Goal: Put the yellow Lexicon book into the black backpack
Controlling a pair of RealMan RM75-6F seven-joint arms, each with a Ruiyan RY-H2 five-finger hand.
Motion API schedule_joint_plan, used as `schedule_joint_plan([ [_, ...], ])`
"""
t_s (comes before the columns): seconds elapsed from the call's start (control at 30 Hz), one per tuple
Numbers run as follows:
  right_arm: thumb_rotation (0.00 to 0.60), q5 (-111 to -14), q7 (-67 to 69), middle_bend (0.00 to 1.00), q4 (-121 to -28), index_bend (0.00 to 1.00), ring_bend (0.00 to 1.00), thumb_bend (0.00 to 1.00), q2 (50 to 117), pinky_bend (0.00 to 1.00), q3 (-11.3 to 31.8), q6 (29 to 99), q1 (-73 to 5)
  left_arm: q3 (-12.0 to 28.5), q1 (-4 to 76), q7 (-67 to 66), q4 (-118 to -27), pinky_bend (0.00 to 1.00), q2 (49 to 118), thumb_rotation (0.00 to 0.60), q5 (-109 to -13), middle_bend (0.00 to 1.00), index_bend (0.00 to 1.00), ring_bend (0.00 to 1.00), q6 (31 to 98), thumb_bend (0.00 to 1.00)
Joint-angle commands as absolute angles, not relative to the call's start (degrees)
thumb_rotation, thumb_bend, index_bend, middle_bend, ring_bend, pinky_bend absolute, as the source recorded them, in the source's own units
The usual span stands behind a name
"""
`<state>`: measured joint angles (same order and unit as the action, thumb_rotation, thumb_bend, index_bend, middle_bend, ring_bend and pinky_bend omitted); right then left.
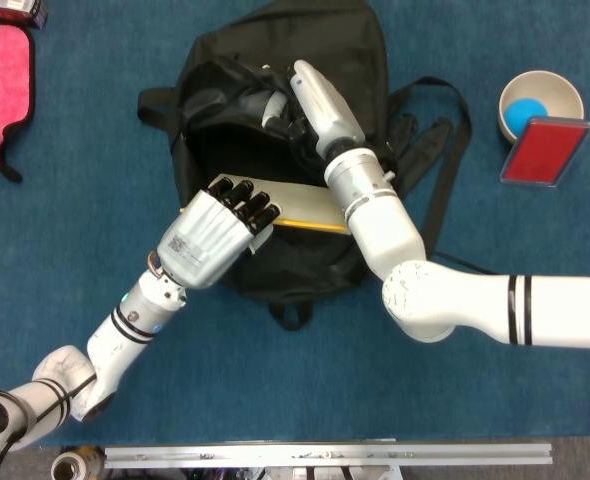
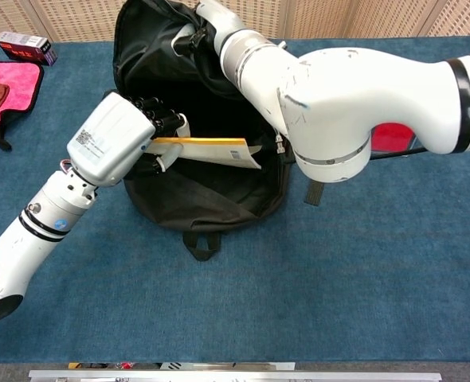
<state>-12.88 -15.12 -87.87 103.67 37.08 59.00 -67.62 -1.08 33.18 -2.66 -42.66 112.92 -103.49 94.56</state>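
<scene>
**Blue worktop holds backpack, bowl and cloth**

A blue-carpeted worktop (image 1: pixel 535 330) fills the head view. A black backpack (image 1: pixel 345 50) lies at upper centre, its straps spread toward the right. At upper right sits a beige bowl (image 1: pixel 565 92) holding a blue ball (image 1: pixel 523 112), with a red case (image 1: pixel 543 150) touching its lower edge. A pink cloth (image 1: pixel 0 75) lies at the upper left edge, a small dark box (image 1: pixel 15 10) above it in the corner.
</scene>
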Motion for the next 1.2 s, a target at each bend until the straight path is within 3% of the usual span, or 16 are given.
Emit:
schedule_joint_plan([
  [0.03,0.600,-12.6,-15.2,0.64,-87.8,0.63,0.65,1.00,103.6,0.87,37.1,59.0,-67.8,-1.8,32.7,-5.4,-45.5,0.71,111.9,0.600,-103.3,0.61,0.61,0.52,92.6,0.49],
  [0.27,0.600,-12.2,-15.1,0.64,-87.8,0.63,0.65,1.00,103.6,0.87,37.1,58.9,-67.9,-2.5,32.3,-12.7,-51.7,0.73,109.7,0.600,-102.1,0.62,0.61,0.54,87.7,0.47],
  [0.47,0.600,-11.9,-15.1,0.64,-88.1,0.63,0.65,1.00,103.4,0.87,37.0,59.2,-68.0,-1.7,32.3,-13.9,-52.7,0.84,109.8,0.600,-101.4,0.78,0.72,0.70,86.3,0.47],
  [0.7,0.600,-11.8,-15.1,0.64,-88.6,0.63,0.65,1.00,103.4,0.87,36.8,59.7,-67.9,-0.3,32.8,-11.5,-49.4,0.93,111.6,0.600,-101.5,0.87,0.81,0.77,87.9,0.47],
  [1.2,0.600,-9.9,-13.6,0.64,-88.8,0.63,0.65,1.00,103.8,0.87,38.5,59.6,-68.1,2.7,35.0,-9.1,-40.9,0.95,116.5,0.600,-102.2,0.88,0.82,0.77,93.6,0.47],
])
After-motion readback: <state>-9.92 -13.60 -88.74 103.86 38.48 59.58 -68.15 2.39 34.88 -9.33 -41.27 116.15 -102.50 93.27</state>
